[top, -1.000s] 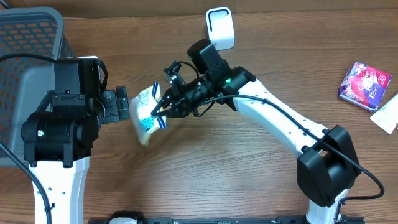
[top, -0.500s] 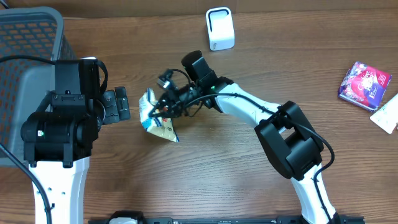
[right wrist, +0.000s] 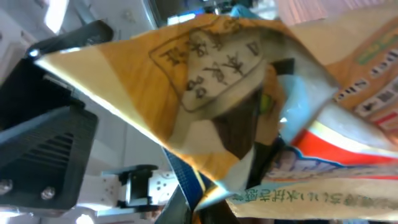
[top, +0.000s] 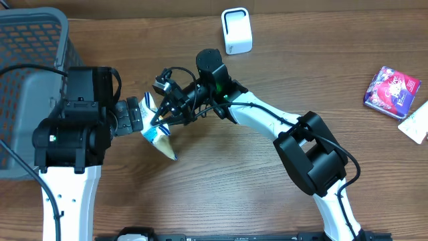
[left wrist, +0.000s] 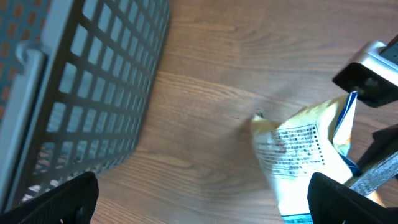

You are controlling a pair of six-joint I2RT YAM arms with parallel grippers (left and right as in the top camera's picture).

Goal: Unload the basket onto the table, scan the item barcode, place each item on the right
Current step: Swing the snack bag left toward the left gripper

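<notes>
The item is a crinkled snack packet (top: 159, 136), white, yellow and blue, held in the air over the table. My right gripper (top: 160, 118) is shut on its top edge. In the right wrist view the packet (right wrist: 211, 74) fills the frame, with the right gripper (right wrist: 249, 193) pinching a blue-striped fold. My left gripper (top: 138, 115) stands open just left of the packet. In the left wrist view the packet's printed back (left wrist: 298, 155) lies beside the right-hand finger (left wrist: 351, 202) of the left gripper (left wrist: 202, 208). I cannot make out a barcode. A white scanner (top: 237, 30) stands at the back.
A grey mesh basket (top: 30, 40) sits at the far left, close behind the left arm; its wall (left wrist: 81, 93) fills the left of the wrist view. A pink packet (top: 392, 90) and a white item (top: 416, 124) lie at the right edge.
The right arm has carried the packet left, away from the scanner and up to the left gripper, tilting it. The left arm has shifted slightly right. Both grippers keep their states.
</notes>
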